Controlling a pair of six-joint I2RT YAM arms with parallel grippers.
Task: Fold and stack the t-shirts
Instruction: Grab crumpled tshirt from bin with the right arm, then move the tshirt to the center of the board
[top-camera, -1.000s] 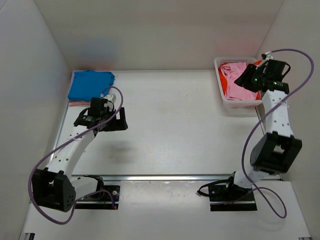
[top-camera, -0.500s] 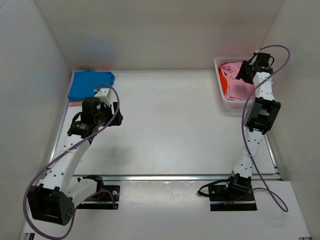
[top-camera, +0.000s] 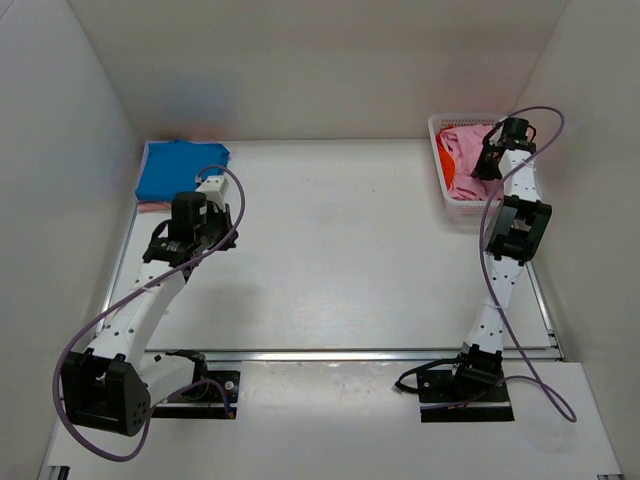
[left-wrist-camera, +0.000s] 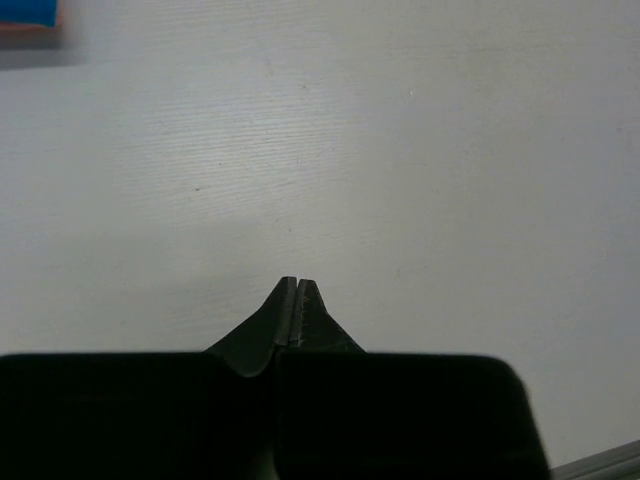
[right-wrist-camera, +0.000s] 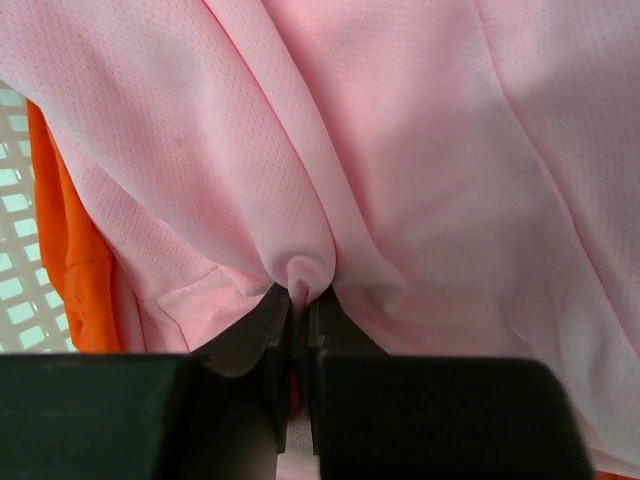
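A light pink t-shirt (top-camera: 463, 147) lies crumpled in the white lattice basket (top-camera: 441, 122) at the far right, with an orange t-shirt (top-camera: 444, 172) beneath it at the basket's left side. My right gripper (top-camera: 487, 160) reaches down into the basket. In the right wrist view it (right-wrist-camera: 301, 290) is shut on a pinched fold of the pink t-shirt (right-wrist-camera: 400, 150), with orange cloth (right-wrist-camera: 70, 260) at the left. A bright blue t-shirt (top-camera: 180, 168) lies folded at the far left. My left gripper (top-camera: 205, 228) hovers just in front of it, shut and empty (left-wrist-camera: 297, 283) over bare table.
A pink edge (top-camera: 150, 207) shows under the folded blue t-shirt, whose corner (left-wrist-camera: 25, 12) appears at the top left of the left wrist view. White walls close in the table on the left, back and right. The basket's lattice (right-wrist-camera: 15, 180) shows beside the orange cloth.
My right gripper dropped into the basket and closed on the pink t-shirt. My left gripper closed on nothing and moved slightly toward the back of the table.
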